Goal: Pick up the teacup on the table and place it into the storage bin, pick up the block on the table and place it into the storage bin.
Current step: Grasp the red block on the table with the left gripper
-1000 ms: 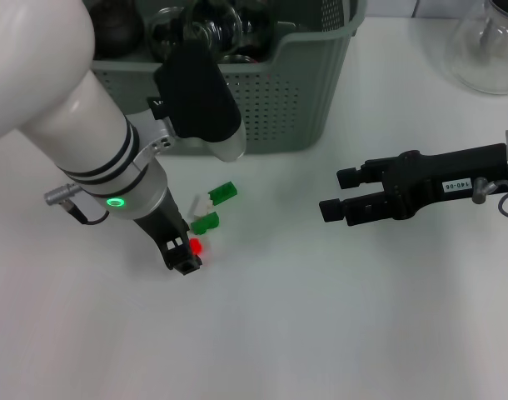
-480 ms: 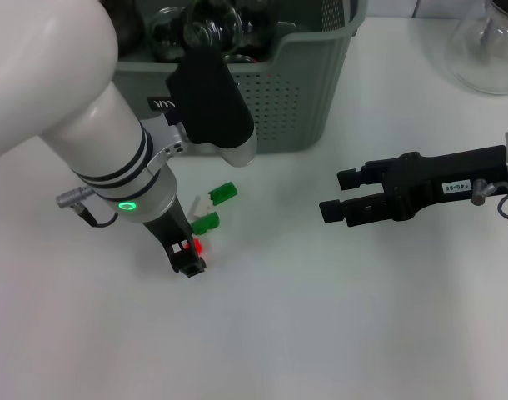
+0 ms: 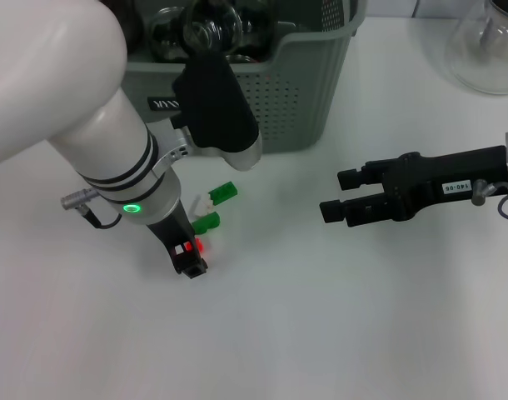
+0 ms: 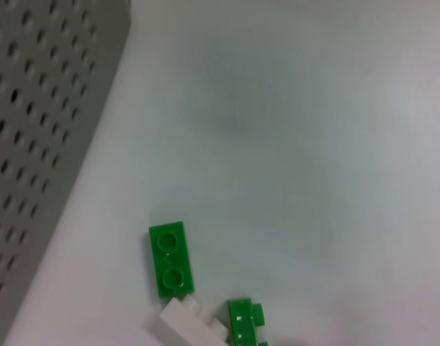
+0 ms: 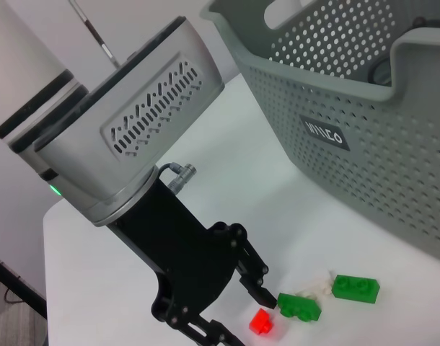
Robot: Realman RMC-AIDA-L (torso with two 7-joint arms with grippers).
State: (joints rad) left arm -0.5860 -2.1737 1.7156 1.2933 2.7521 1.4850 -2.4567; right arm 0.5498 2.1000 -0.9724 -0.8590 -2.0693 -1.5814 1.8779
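White tabletop [image 3: 337, 317] carries the whole scene, with the storage bin [image 3: 296, 92] at its far side. No teacup stands on the table in any view; glassy rounded items [image 3: 212, 25] show inside the bin, though whether one is the teacup cannot be confirmed, so the first half appears done only by inference. The block half is outstanding: a small cluster of bricks lies just in front of the bin, comprising a red block [image 3: 196, 246], two green pieces [image 3: 206, 222] and a white piece [image 3: 197, 204]. The left gripper [image 3: 190, 262] is lowered beside the cluster with its jaws apart, the red block near its fingertips but not yet clamped. The right gripper [image 3: 339, 193] hangs well apart to the right, jaws spread and holding nothing, idle. The right wrist view alone shows the left fingers [image 5: 260, 288] parted around open space beside the red block [image 5: 262, 321], and the bin's label [image 5: 324, 131]. The left wrist view shows only the green and white bricks [image 4: 171, 259] and the bin wall [image 4: 32, 144], with neither red block nor fingers.
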